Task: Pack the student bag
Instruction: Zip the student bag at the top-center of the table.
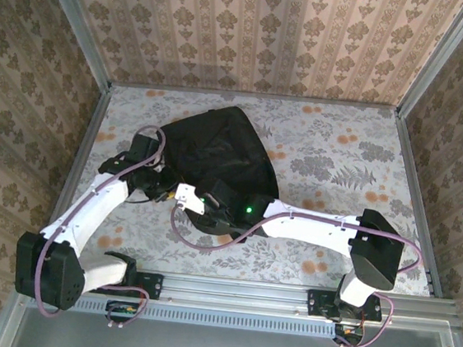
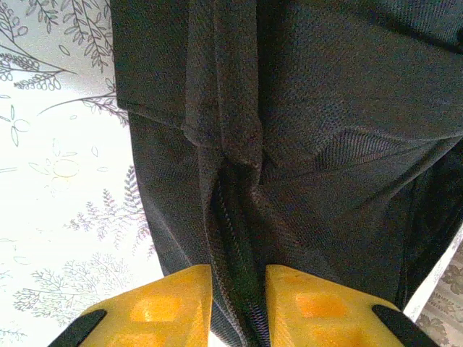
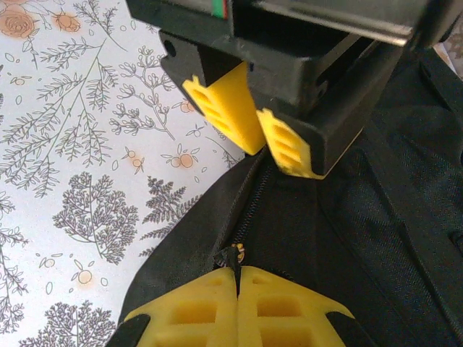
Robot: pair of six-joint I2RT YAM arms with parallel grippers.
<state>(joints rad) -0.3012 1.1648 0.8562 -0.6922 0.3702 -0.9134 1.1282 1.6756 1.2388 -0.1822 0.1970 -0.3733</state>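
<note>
The student bag (image 1: 224, 149), soft black fabric, lies in the middle of the flowered table with its near edge toward the arms. Both grippers meet at that near edge. My left gripper (image 2: 239, 307) has its yellow fingers (image 2: 170, 307) closed in on a fold of the bag (image 2: 325, 108) along the zipper seam (image 2: 235, 238). From the right wrist, the left gripper (image 3: 269, 153) sits just beyond on the same zipper (image 3: 252, 199). My right gripper (image 3: 237, 280) is shut, pinching the small black zipper pull (image 3: 233, 259). From above, the left gripper (image 1: 166, 190) and right gripper (image 1: 203, 205) stand close together.
The flowered tablecloth (image 1: 340, 160) is bare to the right of and in front of the bag. Aluminium frame posts (image 1: 91, 134) and patterned walls close in the table. Pink cables (image 1: 188, 235) loop off both arms near the front rail (image 1: 236, 290).
</note>
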